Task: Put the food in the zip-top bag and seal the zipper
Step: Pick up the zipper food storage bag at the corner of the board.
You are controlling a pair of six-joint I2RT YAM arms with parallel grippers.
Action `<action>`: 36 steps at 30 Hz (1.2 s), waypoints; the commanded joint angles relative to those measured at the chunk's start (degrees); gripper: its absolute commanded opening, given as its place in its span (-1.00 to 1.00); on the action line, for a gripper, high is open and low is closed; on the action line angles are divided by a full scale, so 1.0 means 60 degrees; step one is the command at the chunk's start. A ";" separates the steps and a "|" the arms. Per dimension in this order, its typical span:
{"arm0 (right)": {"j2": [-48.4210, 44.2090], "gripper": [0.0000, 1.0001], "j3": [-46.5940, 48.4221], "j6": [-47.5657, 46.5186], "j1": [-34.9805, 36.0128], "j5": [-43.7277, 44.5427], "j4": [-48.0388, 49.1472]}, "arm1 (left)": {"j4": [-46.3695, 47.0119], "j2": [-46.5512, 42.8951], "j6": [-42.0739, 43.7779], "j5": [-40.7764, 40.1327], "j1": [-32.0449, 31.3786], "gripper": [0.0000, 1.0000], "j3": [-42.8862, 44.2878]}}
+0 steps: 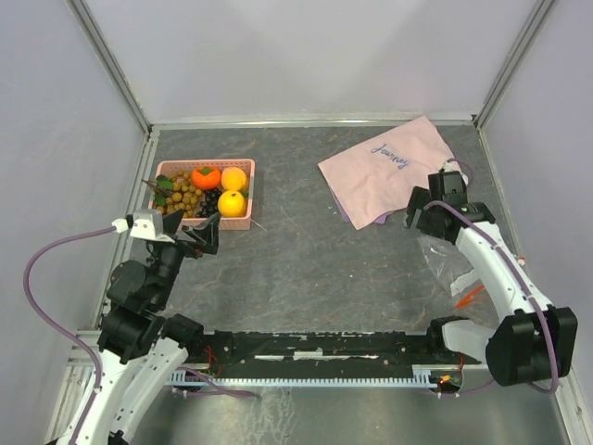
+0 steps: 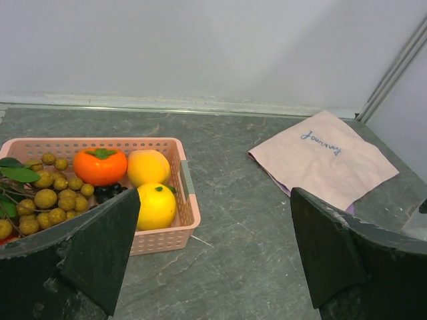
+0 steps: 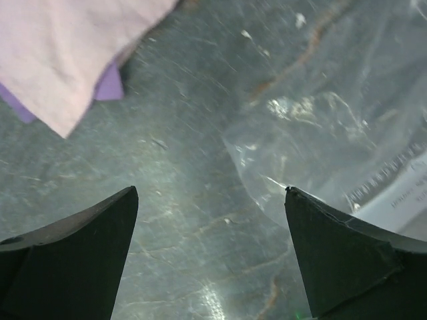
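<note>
Evidently limp and slippery, the zip-top bag [image 1: 441,267] near the cloth [image 1: 389,171] wants pinching at its zipper [image 1: 470,297]; both arms' jaws apart.

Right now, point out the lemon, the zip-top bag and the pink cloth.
lemon [image 2: 155,205], left wrist view, yellow side.
zip-top bag [image 3: 333,127], right wrist view, crinkled panel.
pink cloth [image 1: 384,176], top external view, its middle.

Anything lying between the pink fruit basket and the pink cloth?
Nothing: only bare grey table separates the pink plastic mesh basket from the pink cloth with writing, plain in the top external and left wrist views.
</note>
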 commanded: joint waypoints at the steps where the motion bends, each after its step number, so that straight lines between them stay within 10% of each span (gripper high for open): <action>1: -0.0359 0.99 -0.0619 0.0525 -0.0068 0.1195 -0.0482 | 0.0245 -0.0054 -0.0136 -0.0084 -0.0268 0.99 0.0060; 18: 0.1961 0.84 -0.1189 0.0574 -0.0071 0.2471 0.1137 | 0.0128 0.0082 -0.0120 -0.0062 -0.0637 0.99 0.0046; 33: 0.1082 -0.95 -0.1480 0.0083 -0.0019 0.1417 0.1289 | 0.0021 0.0294 -0.0474 0.0687 -0.0631 0.99 0.0374; 36: 0.0732 -0.97 -0.1450 -0.0032 0.0143 0.1150 0.1186 | -0.0228 0.0475 -0.0680 0.0687 -0.0637 0.99 0.0636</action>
